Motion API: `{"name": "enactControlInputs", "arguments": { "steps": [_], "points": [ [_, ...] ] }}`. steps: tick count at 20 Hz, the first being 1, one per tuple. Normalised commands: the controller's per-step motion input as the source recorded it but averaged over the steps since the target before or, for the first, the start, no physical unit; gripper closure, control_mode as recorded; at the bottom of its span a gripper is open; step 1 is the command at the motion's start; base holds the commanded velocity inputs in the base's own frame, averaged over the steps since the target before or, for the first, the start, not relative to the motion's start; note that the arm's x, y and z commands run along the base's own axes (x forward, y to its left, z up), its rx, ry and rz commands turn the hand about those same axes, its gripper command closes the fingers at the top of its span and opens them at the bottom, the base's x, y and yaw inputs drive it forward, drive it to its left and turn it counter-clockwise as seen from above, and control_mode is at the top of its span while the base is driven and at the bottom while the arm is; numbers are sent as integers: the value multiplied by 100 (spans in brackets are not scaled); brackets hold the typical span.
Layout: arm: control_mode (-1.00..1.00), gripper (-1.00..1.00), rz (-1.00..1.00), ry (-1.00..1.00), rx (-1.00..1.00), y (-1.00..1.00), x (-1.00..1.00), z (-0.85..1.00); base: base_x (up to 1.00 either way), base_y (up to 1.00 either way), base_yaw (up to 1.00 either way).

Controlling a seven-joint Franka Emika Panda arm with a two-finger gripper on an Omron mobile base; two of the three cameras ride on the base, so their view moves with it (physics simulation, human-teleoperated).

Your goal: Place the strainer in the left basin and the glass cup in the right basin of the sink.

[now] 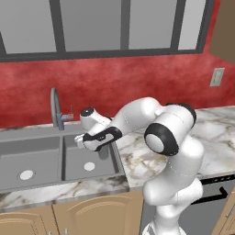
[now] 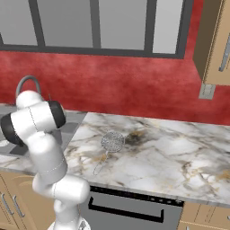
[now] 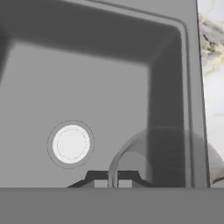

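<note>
We hold the glass cup [image 3: 164, 157] pinched at its rim between nearly closed fingers [image 3: 100, 183] above the right basin [image 1: 73, 170], near its counter-side wall; releasing there, it might strike the rim and topple.

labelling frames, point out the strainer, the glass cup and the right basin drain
strainer [image 2: 112, 141], right base view, mesh bowl.
glass cup [image 3: 166, 153], hand view, clear wall.
drain [image 3: 71, 144], hand view, pale centre.
</note>
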Motion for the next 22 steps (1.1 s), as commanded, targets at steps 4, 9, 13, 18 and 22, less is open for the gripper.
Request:
{"name": "enactControlInputs", "arguments": {
  "steps": [4, 9, 13, 18, 22],
  "points": [
    [-100, 100, 0, 0, 0, 22, 30, -17, 0, 0, 0],
    [-100, 100, 0, 0, -3, 22, 31, -25, 0, 0, 0],
    [-100, 100, 0, 0, -4, 23, 37, -37, 0, 0, 0],
    [-100, 100, 0, 0, -4, 20, 25, -44, 0, 0, 0],
    [-100, 100, 0, 0, -1, 15, 18, -40, 0, 0, 0]
  ]
}}
